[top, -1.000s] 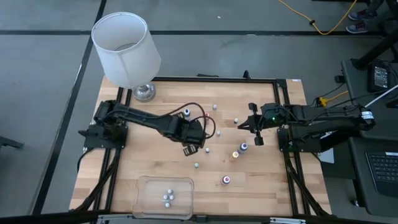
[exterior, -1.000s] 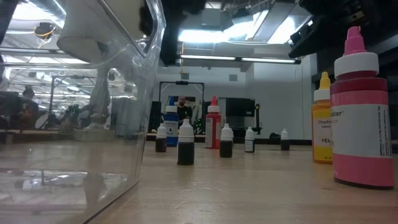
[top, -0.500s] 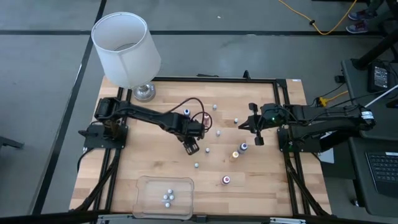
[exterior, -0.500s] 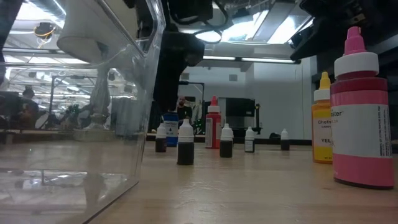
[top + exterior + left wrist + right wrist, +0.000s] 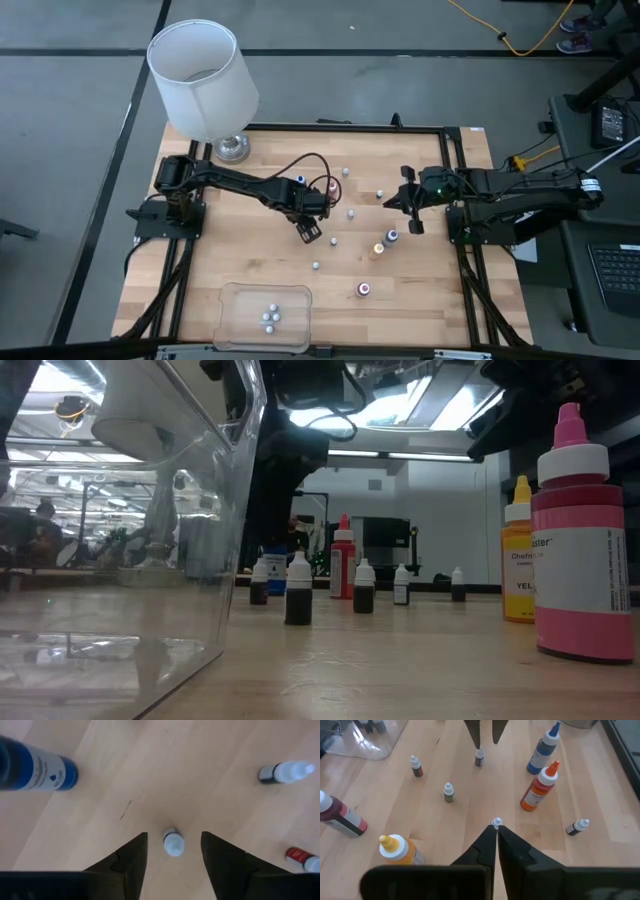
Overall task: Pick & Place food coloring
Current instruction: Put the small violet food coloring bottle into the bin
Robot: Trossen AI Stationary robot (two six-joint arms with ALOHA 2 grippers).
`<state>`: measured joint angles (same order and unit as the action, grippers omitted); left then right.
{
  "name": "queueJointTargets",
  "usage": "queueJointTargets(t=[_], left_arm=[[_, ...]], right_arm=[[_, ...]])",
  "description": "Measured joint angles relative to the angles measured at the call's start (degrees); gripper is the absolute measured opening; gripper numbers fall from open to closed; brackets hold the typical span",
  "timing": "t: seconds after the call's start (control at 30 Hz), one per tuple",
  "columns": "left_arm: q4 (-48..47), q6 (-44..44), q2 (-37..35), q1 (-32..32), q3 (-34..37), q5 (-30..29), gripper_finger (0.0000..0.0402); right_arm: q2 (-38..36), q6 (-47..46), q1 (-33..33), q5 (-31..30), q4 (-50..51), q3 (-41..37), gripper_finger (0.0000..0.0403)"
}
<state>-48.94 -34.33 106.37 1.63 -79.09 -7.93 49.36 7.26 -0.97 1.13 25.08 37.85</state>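
While the right hand [image 5: 404,199] rests closed, the left hand [image 5: 173,851] straddles a tiny bottle [image 5: 173,842], fingers apart.

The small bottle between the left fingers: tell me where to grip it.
Grip the small bottle on its body just under the pale cap, coming straight down. It stands upright, apart from the others, and the open left gripper already straddles it.

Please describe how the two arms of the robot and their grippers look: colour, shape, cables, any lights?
Both arms are dark, slim and jointed. The left gripper has two dark wedge-shaped fingers and a thin dark cable looping above it. The right gripper has similar dark tapering fingers, and a small green light glows on its wrist.
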Motion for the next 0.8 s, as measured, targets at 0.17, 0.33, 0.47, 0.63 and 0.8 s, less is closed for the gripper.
queueJointTargets(t=[0.17, 0.33, 0.47, 0.63, 0.8], left_arm=[[-0.1, -0.3, 0.1, 0.0, 0.0, -1.0, 0.0225], [-0.5, -1.9, 0.1, 0.2, 0.1, 0.4, 0.0232], [1.9, -3.5, 0.2, 1.0, 3.6, 0.4, 0.0228], [2.6, -6.2, 0.2, 1.6, 7.9, 0.2, 0.0228], [5.9, -5.8, 0.2, 2.1, 9.3, 1.1, 0.0224]], right_arm=[[0.0, -1.3, 0.0, 0.0, 0.0, 0.0, 0.0023], [0.0, -1.3, 0.0, 0.0, 0.0, 0.0, 0.0023], [0.0, -1.4, 0.0, 0.0, 0.0, 0.0, 0.0023], [0.0, -1.4, 0.0, 0.0, 0.0, 0.0, 0.0023], [0.0, -1.3, 0.0, 0.0, 0.0, 0.0, 0.0023]])
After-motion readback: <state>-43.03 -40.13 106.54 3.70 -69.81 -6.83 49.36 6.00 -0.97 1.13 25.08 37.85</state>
